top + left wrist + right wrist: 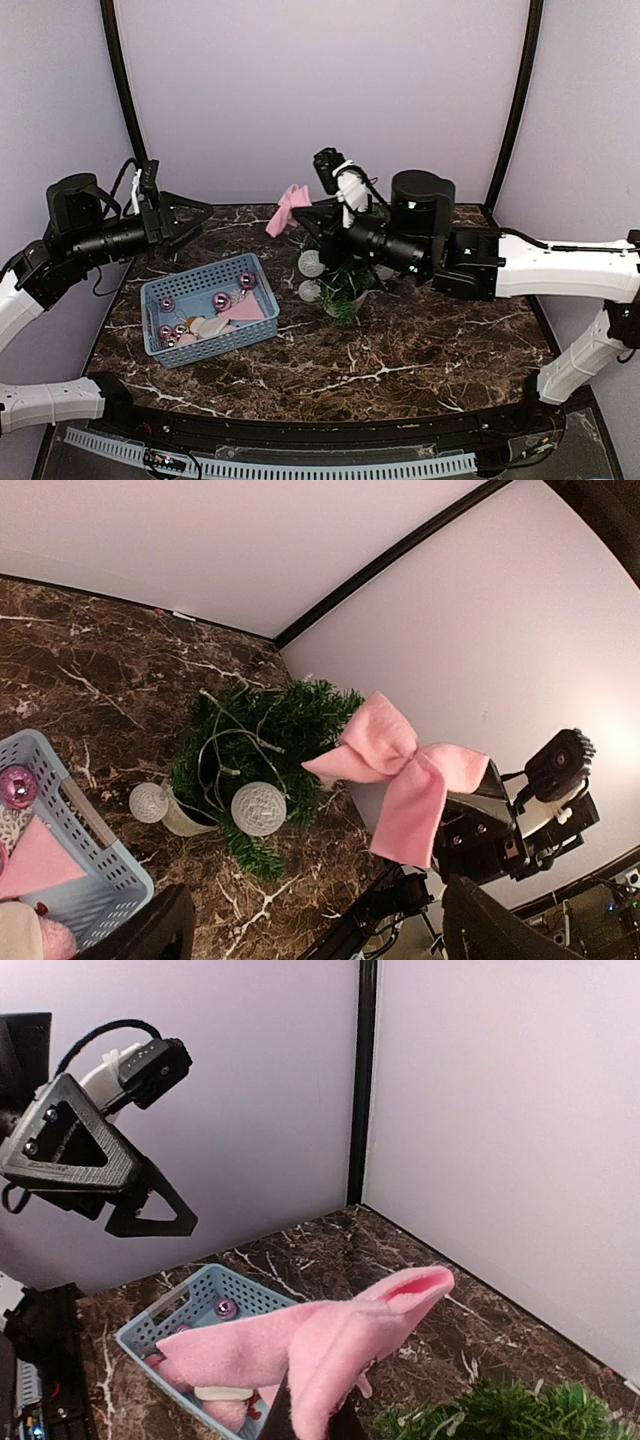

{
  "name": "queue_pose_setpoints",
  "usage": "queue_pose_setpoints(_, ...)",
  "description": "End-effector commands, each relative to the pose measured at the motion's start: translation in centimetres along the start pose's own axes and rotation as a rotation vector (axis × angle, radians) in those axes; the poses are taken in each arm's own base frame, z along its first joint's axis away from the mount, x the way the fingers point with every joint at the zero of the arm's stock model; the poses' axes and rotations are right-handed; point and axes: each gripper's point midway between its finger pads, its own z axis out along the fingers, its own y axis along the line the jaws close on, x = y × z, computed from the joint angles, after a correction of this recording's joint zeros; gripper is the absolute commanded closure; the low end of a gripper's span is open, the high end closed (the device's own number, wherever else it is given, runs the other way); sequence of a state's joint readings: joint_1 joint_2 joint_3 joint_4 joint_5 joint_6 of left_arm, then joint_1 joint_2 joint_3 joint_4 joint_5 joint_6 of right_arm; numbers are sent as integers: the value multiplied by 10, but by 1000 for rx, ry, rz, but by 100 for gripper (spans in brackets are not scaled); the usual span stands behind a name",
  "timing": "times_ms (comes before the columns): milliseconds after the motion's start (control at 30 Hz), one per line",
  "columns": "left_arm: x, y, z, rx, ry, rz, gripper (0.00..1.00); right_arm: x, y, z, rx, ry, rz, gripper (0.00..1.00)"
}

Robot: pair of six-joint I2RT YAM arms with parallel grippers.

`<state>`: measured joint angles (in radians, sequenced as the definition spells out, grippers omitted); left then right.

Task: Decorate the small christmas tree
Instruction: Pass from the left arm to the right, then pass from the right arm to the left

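Top external: right fingers (312, 213) clamped on pink bow (288, 208), upper centre. Small christmas tree (345, 287) upright on worktop (420, 350) just below them, prob. part-hidden by arm. Left fingers (196, 212) spread, empty, far left. Right arm nearer.

robot lab booth, plain lilac walls (300, 90), marble-look tabletop (430, 352)

Readable text: none in any view
Blue basket (220, 348): no print on its walls
Right arm (560, 268): plain casing, no brand legible
Left arm (100, 240): same
Electronics at table edge (165, 462): too small to read
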<state>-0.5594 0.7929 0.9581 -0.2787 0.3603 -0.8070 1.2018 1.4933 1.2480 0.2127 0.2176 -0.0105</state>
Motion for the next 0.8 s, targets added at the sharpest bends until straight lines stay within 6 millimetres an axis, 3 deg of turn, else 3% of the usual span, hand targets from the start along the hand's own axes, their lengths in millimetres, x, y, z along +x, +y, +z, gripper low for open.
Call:
queue_pose_setpoints(0, 10, -32, 14, 209, 73, 139, 14, -24, 12, -37, -249, -131, 231, 100)
queue_pose_setpoints(133, 19, -67, 22, 340, 142, 218, 16, -48, 15, -72, -388, -206, 307, 100)
queue_pose_setpoints(233, 37, -89, 40, 409, 225, 269, 16, -63, 21, -93, -457, -246, 310, 100)
queue_pose_setpoints(367, 51, -123, 47, 551, 275, 282, 15, -75, 26, -108, -509, -275, 306, 100)
queue_pose_setpoints(500, 47, -150, 39, 693, 236, 300, 15, -81, 29, -116, -543, -281, 296, 100)
queue_pose_setpoints(767, 48, -171, 32, 790, 250, 307, 14, -83, 37, -118, -603, -250, 276, 100)
